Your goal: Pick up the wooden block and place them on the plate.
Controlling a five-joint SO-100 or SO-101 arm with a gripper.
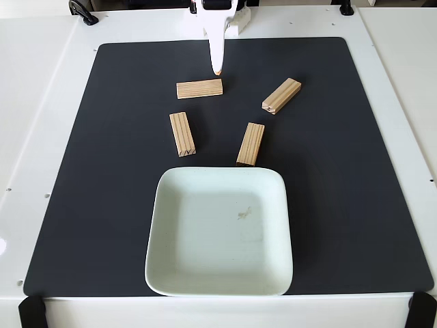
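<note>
The gripper [217,68] hangs over the nearest wooden block [199,89] — jaws unreadable from here. Off-centre, it could nudge it askew — plate [164,273] bare.

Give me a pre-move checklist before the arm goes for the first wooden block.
1. Plate bare of blocks: ok; only a faint smudge at its middle.
2. Four blocks on the black mat, none stacked or touching: ok.
3. Tool near a target: ok; its tip hangs by the right end of the top-left block.
4. Tool open: cannot tell; the fingers read as one white tip.
5. Lower-right block clear of the plate: not ok; its end is at the rim.
</note>
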